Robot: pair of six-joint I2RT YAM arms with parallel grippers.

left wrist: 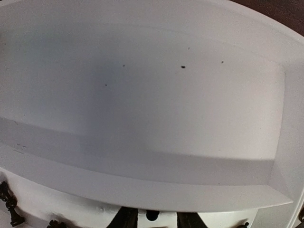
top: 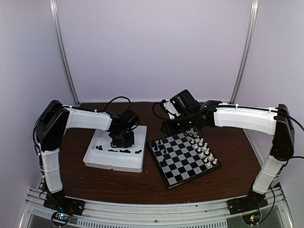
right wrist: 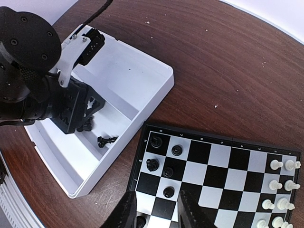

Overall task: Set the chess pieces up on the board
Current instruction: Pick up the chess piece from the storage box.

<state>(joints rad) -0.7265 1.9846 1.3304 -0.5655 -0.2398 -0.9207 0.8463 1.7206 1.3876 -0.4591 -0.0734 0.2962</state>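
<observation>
The board (top: 181, 165) lies right of centre, with a few black chess pieces (right wrist: 168, 172) standing at its left corner. More black pieces (top: 124, 151) lie in the middle compartment of the white tray (top: 114, 162). My left gripper (top: 122, 142) reaches down into that compartment. In the left wrist view its fingertips (left wrist: 126, 221) stand apart, with one small black piece (left wrist: 153, 216) between them and a gap on either side. My right gripper (right wrist: 157, 213) hovers open over the board's left corner with nothing between its fingers.
White pieces (top: 202, 145) stand in two rows along the board's right side. One black piece (right wrist: 106, 140) lies on its side in the tray (right wrist: 142, 80), close to the left gripper (right wrist: 71, 114). The tray's far compartment (left wrist: 142, 95) holds only specks. Brown tabletop (top: 142, 185) surrounds both.
</observation>
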